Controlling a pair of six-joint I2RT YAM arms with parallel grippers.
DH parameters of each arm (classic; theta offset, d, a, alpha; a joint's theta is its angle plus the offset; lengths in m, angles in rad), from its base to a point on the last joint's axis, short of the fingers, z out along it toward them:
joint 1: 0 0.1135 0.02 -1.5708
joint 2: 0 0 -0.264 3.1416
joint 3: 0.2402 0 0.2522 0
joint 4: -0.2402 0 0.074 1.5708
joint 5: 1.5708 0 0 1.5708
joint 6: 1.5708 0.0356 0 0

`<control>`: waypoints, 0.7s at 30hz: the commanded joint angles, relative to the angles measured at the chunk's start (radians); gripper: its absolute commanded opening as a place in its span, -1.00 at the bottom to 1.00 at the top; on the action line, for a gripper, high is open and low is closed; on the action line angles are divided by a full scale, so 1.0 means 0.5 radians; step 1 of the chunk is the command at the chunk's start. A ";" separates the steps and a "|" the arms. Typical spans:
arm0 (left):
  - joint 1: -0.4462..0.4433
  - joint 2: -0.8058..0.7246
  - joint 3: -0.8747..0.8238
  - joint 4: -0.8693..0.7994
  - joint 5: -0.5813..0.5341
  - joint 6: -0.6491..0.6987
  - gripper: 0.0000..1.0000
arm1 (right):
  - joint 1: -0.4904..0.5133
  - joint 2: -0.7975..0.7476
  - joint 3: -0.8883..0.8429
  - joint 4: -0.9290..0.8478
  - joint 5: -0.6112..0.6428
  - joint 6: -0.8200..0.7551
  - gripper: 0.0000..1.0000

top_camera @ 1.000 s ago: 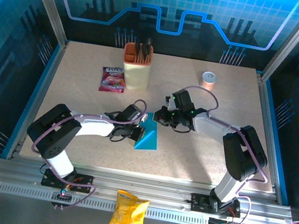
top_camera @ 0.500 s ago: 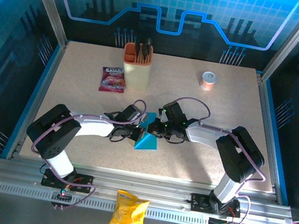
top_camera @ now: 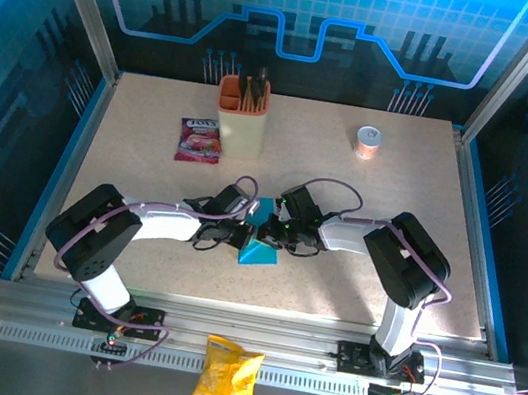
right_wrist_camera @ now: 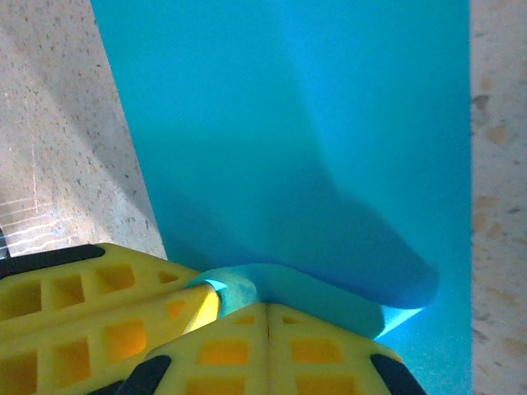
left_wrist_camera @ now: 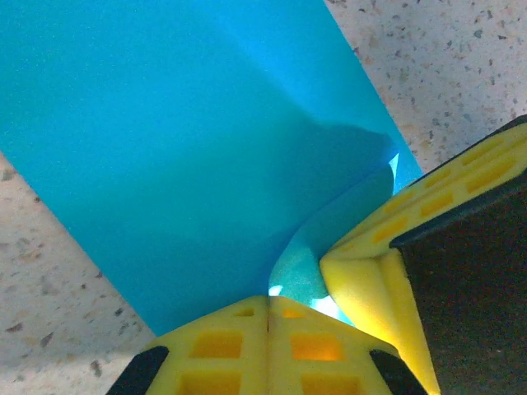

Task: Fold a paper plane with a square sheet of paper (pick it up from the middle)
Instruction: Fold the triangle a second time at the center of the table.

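Speckled table (top_camera: 374,206), frame centre: square sheet of paper (top_camera: 259,250) lies part-folded, one flap raised. Left gripper (top_camera: 242,233) and right gripper (top_camera: 274,232) both clenched, pinching that flap. Judged early stage: no dart shape, most creases remain

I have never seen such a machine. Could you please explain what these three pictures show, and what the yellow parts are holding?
These are two robot arms bolted to the near edge of a table. The wide picture comes from a fixed camera above and behind them. The two close-ups come from a small camera on each wrist, and the yellow blocks are gripper fingers. On the table lie a blue sheet of paper, an orange-cream holder, a pink snack packet and a small roll. The left gripper and the right gripper are both shut and meet at the paper. Each seems to pinch a raised fold of it.
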 commanded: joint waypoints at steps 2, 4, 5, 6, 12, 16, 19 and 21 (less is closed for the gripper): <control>0.042 -0.151 0.006 -0.195 -0.066 -0.053 -1.00 | 0.023 0.064 -0.029 -0.043 0.062 0.042 -1.00; 0.053 -0.227 0.027 -0.234 -0.069 -0.079 -0.84 | 0.022 0.071 -0.031 -0.046 0.068 0.051 -1.00; 0.054 -0.263 0.030 -0.248 -0.067 -0.085 -0.73 | 0.022 0.072 -0.030 -0.048 0.071 0.052 -1.00; 0.055 -0.295 0.034 -0.256 -0.064 -0.089 -0.65 | 0.022 0.072 -0.031 -0.047 0.074 0.058 -1.00; 0.050 -0.444 -0.010 -0.259 0.055 -0.138 -0.41 | 0.022 0.075 -0.099 -0.044 0.090 0.070 -1.00; 0.050 -0.514 -0.123 -0.122 0.241 -0.186 -0.77 | 0.024 0.077 -0.099 -0.049 0.096 0.074 -1.00; 0.029 -0.514 -0.197 -0.001 0.360 -0.225 -1.00 | 0.022 0.075 -0.098 -0.051 0.098 0.074 -1.00; -0.004 -0.498 -0.218 0.050 0.390 -0.236 -1.00 | 0.023 0.077 -0.100 -0.056 0.105 0.076 -1.00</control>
